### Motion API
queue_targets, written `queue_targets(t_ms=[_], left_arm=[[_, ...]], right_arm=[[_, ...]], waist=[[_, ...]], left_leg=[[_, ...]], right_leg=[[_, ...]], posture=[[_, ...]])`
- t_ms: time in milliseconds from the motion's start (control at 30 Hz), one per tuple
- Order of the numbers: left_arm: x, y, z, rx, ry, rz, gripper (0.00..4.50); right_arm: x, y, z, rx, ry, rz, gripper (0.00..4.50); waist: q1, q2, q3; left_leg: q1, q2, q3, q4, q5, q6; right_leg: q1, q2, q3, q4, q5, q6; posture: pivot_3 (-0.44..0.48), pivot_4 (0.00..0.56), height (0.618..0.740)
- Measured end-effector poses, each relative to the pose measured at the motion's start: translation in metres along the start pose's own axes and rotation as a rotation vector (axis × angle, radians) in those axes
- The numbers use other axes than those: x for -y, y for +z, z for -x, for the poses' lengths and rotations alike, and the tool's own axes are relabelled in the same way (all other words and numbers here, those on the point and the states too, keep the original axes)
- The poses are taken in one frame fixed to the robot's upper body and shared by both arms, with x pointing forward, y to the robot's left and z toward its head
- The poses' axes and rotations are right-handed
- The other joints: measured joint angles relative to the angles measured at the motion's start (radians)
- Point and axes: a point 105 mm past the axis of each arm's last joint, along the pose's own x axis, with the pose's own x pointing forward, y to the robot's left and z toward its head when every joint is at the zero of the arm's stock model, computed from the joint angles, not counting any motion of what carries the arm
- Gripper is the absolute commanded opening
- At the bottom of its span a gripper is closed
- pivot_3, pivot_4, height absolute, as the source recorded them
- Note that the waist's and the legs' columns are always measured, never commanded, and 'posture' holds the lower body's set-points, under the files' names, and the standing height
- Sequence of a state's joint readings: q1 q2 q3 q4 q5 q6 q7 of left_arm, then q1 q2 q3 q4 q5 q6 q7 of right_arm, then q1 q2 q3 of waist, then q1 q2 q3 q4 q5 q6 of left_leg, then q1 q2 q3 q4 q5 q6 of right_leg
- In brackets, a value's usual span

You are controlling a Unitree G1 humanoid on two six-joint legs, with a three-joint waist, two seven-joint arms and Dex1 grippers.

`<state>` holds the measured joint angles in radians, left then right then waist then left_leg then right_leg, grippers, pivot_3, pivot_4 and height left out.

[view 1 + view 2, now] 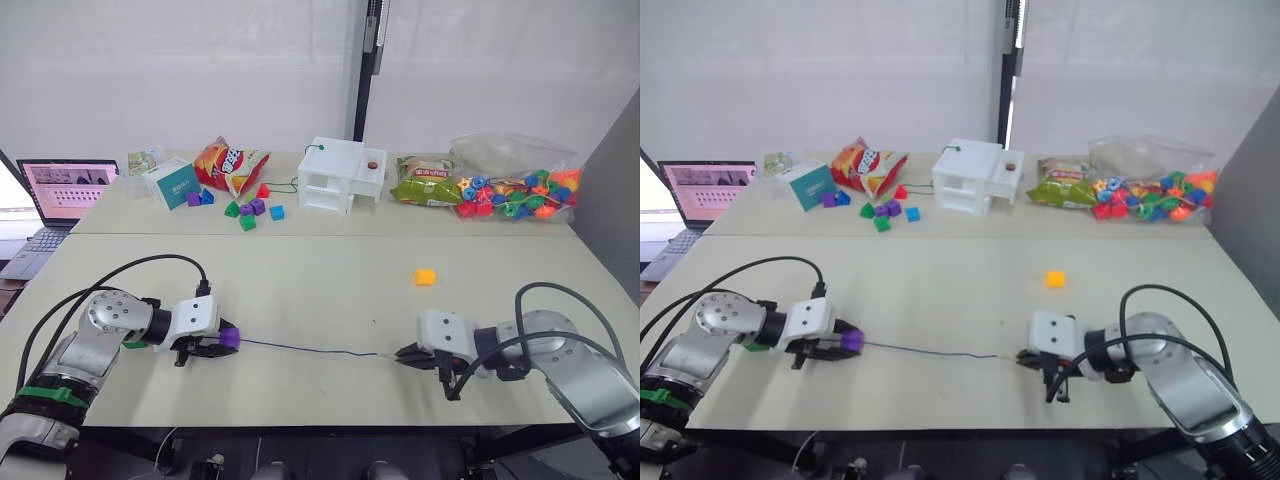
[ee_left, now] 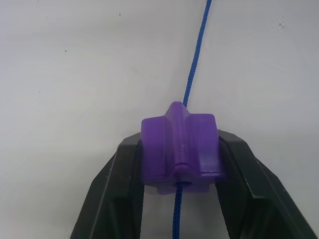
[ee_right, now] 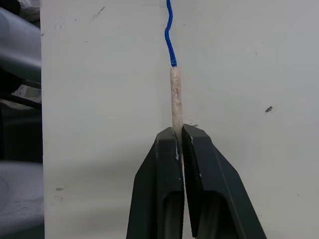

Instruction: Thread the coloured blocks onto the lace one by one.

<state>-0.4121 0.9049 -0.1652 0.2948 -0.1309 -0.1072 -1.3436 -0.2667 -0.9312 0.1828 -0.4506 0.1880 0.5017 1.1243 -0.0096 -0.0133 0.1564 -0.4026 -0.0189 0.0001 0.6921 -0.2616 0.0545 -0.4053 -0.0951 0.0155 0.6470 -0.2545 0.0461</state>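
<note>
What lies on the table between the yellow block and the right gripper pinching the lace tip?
Nothing visible: bare table separates the yellow block from the right gripper, which pinches the lace by its tip.

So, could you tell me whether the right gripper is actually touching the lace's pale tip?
Touching. The right wrist view shows the right gripper shut on the pale tip of the lace, with no gap.

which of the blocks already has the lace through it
The purple block pinched in the left gripper: the blue lace runs through its hole. The yellow block lies loose on the table, apart from the lace.
</note>
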Motion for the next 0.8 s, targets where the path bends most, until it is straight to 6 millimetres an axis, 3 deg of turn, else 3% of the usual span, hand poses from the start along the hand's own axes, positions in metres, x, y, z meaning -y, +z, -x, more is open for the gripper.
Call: queue_targets(t_ms=[133, 300, 467, 600, 700, 800], left_arm=[[0.001, 0.0, 0.005, -0.004, -0.009, 0.014, 4.32], [0.007, 0.029, -0.005, 0.096, -0.08, 0.066, 4.32], [0.021, 0.093, -0.025, 0.36, -0.162, 0.128, 4.32], [0.044, 0.134, -0.069, 0.526, -0.204, 0.16, 4.32], [0.043, 0.14, -0.104, 0.516, -0.155, 0.166, 4.32], [0.039, 0.143, -0.125, 0.5, -0.132, 0.152, 4.32]], right_arm=[[0.0, 0.0, -0.001, -0.004, 0.003, -0.002, 0.0], [0.001, 0.003, -0.004, -0.001, 0.011, 0.006, 0.0], [0.001, 0.003, -0.007, -0.008, 0.016, -0.003, 0.0], [0.001, 0.002, -0.009, -0.019, 0.016, 0.0, 0.0], [-0.002, 0.0, -0.013, -0.028, 0.032, -0.004, 0.0], [-0.001, -0.001, -0.013, -0.036, 0.031, -0.007, 0.0]], waist=[[0.0, 0.0, 0.0], [0.005, -0.001, 0.0], [0.014, -0.001, 0.001], [0.02, -0.001, 0.001], [0.023, -0.002, 0.001], [0.022, -0.002, 0.001]], left_leg=[[-0.001, 0.0, 0.0, 0.0, 0.0, 0.0], [-0.004, -0.001, 0.0, 0.002, 0.0, 0.0], [-0.004, -0.001, 0.0, 0.003, 0.0, 0.001], [-0.004, -0.001, 0.0, 0.003, 0.0, 0.001], [-0.003, -0.002, 0.0, 0.004, 0.0, 0.001], [-0.004, -0.002, 0.0, 0.004, 0.0, 0.001]], right_leg=[[-0.001, 0.0, 0.0, 0.0, 0.0, 0.0], [-0.002, 0.0, -0.002, 0.0, 0.0, 0.001], [-0.001, -0.001, -0.001, 0.0, 0.001, 0.002], [0.0, 0.0, -0.001, 0.0, 0.001, 0.001], [0.0, 0.0, -0.001, 0.0, 0.001, 0.001], [0.0, 0.0, -0.001, 0.0, 0.001, 0.001]], posture=[[0.0, 0.15, 0.74], [0.0, 0.15, 0.74], [0.0, 0.15, 0.74], [0.0, 0.15, 0.74], [0.0, 0.15, 0.74], [0.0, 0.15, 0.74]])
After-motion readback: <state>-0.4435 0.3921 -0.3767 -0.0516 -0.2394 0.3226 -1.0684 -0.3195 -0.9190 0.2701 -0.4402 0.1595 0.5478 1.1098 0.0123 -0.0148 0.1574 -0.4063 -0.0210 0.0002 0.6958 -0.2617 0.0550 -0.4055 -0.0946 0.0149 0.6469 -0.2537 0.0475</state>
